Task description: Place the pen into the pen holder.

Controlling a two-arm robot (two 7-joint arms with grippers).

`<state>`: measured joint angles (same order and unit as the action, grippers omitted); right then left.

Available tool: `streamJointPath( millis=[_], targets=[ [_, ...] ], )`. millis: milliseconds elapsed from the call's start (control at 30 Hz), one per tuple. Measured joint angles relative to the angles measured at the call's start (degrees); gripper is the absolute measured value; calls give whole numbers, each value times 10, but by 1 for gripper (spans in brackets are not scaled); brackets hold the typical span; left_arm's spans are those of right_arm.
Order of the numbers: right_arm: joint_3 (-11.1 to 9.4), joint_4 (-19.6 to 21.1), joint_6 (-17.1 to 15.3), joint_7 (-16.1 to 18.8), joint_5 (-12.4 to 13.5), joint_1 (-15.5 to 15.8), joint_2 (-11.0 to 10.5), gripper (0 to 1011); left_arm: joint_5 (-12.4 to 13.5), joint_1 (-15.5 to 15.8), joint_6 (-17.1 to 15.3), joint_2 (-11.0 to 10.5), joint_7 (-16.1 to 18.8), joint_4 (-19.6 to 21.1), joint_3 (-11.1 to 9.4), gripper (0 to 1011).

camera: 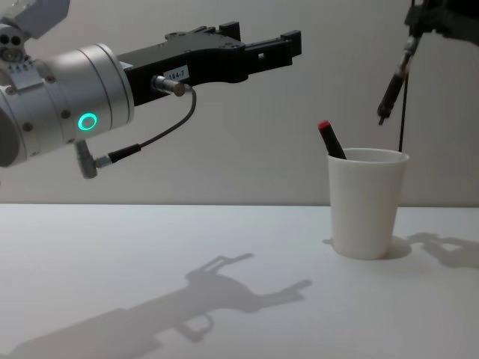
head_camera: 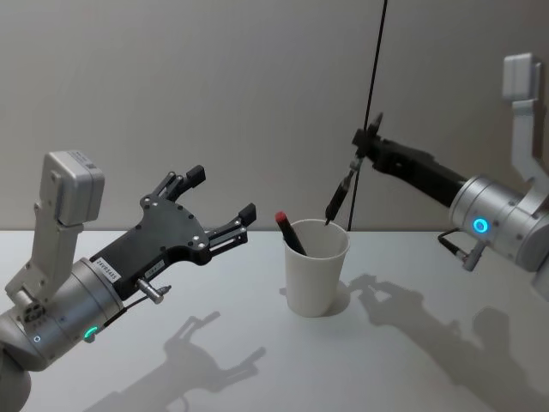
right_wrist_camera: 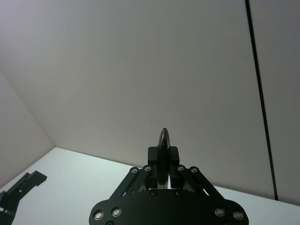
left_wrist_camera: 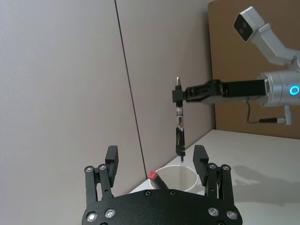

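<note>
While the pen holder (head_camera: 317, 269) — a plain white tapered paper cup with a rolled rim, wider at the top — stands upright on the smooth pale table (head_camera: 214, 360), the right gripper (head_camera: 367, 146) hangs above and behind its far rim. Its black metal fingers are clamped on the upper end of a slim dark pen (head_camera: 339, 193), which hangs nearly vertical, slightly tilted, with its lower tip just above the cup's mouth and not yet inside. A second pen with a red cap (head_camera: 289, 232) leans inside the cup against the rim on the cup's left side, cap protruding. The left gripper (head_camera: 225, 206) is held in the air well to the left of the cup — its flat black linkage fingers spread wide, holding nothing. Both wrists are matte silver cylinders with a lit ring.
</note>
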<state>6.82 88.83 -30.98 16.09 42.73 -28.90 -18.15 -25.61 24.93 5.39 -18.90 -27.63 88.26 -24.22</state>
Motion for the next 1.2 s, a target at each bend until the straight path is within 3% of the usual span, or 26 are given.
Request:
streamJointPath(
  millis=[633, 1033, 1200],
  targets=[
    [65, -47, 68, 14, -58, -9, -8, 134, 0, 0, 0, 0, 0, 0, 0, 1002],
    [86, -65, 90, 12, -78, -16, -11, 134, 0, 0, 0, 0, 0, 0, 0, 1001],
    [90, -69, 94, 11, -82, -17, -12, 242, 0, 0, 0, 0, 0, 0, 0, 1002]
  ],
)
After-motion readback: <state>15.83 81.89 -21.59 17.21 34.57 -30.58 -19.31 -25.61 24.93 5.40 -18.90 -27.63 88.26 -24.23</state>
